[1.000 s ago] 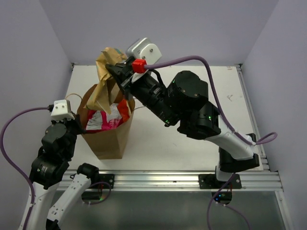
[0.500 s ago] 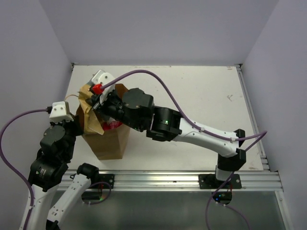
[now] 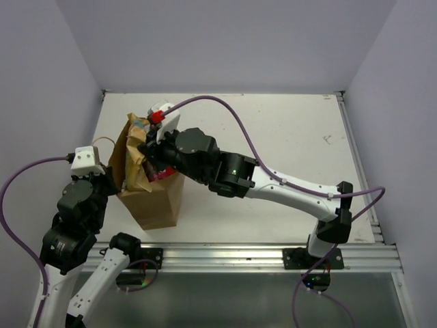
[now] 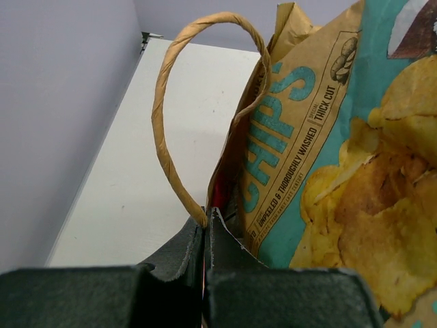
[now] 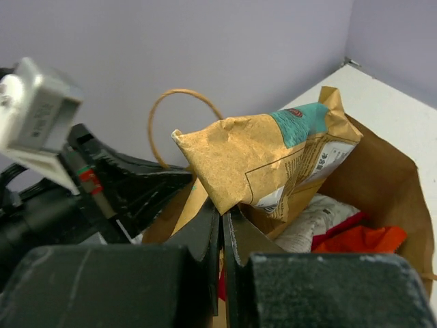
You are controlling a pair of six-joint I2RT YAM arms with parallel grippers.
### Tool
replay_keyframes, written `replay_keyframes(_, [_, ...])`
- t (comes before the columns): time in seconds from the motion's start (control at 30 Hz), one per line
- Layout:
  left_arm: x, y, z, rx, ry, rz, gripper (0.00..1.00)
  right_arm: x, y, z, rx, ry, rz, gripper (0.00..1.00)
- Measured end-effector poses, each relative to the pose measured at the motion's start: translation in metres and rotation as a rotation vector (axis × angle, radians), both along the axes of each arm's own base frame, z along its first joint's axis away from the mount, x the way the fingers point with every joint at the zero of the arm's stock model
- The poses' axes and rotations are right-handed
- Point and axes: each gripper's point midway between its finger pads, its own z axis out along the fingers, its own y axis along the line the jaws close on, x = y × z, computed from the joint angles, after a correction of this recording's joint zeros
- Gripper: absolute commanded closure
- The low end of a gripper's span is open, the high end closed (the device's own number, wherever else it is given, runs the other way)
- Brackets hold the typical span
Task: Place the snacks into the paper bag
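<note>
The brown paper bag (image 3: 158, 202) stands upright at the near left of the table. My left gripper (image 4: 206, 220) is shut on the bag's rim at the foot of a twine handle (image 4: 167, 102). My right gripper (image 5: 224, 210) is shut on a corner of the tan snack packet (image 5: 263, 164), which is partly inside the bag's mouth and leans against its left wall (image 3: 133, 160). The tan packet fills the right of the left wrist view (image 4: 341, 171). The orange packet (image 5: 362, 239), a red packet edge (image 5: 339, 227) and the packet with white panels (image 5: 314, 222) lie inside the bag.
The white table (image 3: 273, 137) stretches right of the bag, walled at the back and sides. An aluminium rail (image 3: 239, 256) runs along the near edge. The bag's far wall (image 5: 382, 184) stands open.
My right arm has swung left and down, carrying the tan packet from above the bag into its mouth. My left gripper has kept hold of the bag rim.
</note>
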Motion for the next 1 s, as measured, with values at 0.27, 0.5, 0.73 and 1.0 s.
replay_keyframes(0.27, [0.000, 0.000, 0.000, 0.001, 0.001, 0.000, 1.00, 0.081, -0.034, -0.042, -0.023, 0.145, -0.183, 1.00])
replay_keyframes(0.5, [-0.001, 0.002, -0.002, 0.006, 0.009, 0.009, 1.00, 0.132, 0.002, -0.084, -0.083, 0.243, -0.186, 1.00])
replay_keyframes(0.73, [-0.002, 0.004, -0.004, 0.013, 0.017, 0.022, 1.00, 0.111, 0.017, -0.127, -0.165, 0.315, -0.095, 1.00])
replay_keyframes(1.0, [0.000, 0.004, -0.004, 0.013, 0.018, 0.021, 1.00, 0.054, -0.012, -0.120, -0.244, 0.291, -0.021, 0.53])
